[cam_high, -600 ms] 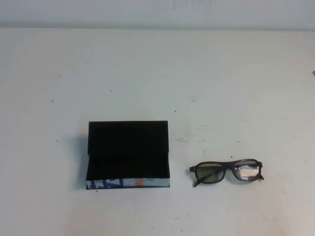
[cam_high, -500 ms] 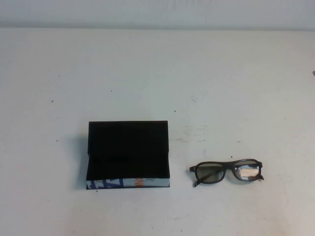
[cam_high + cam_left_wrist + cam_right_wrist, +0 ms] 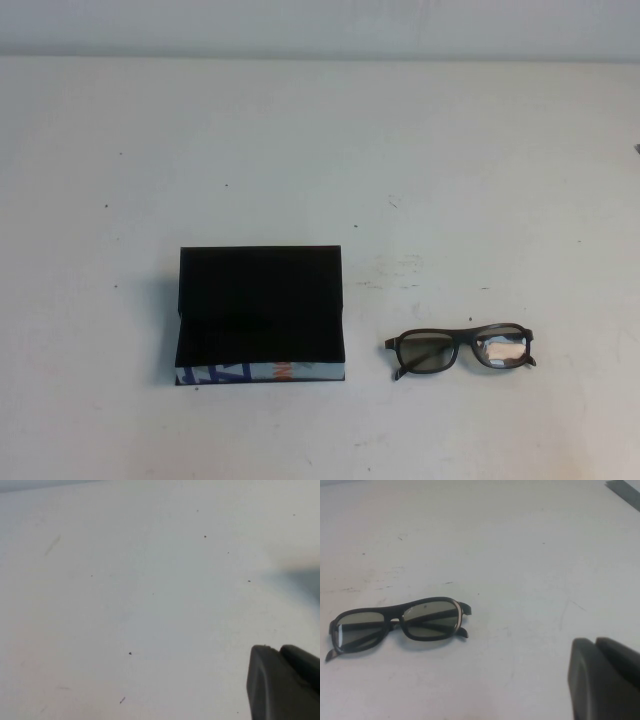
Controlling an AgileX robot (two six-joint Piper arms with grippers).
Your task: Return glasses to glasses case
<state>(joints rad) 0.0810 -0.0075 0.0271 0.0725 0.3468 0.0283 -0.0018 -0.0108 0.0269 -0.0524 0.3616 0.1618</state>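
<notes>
Your glasses case (image 3: 261,315) sits on the white table (image 3: 400,150), flap lid raised, printed strip facing the robot. Your glasses (image 3: 460,348) lie folded on the table to its right, apart from it, lenses upright. Your right gripper (image 3: 606,682) is closed and empty, above bare table near the glasses. Your left gripper (image 3: 284,682) hangs above bare table, closed and empty.

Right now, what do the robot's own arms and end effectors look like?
Little shows. Left end effector: a matte black, rounded-edged block in its wrist view. Right end effector: the same dark blocky shape in its own. No cables or markings visible; the high view shows neither arm.
</notes>
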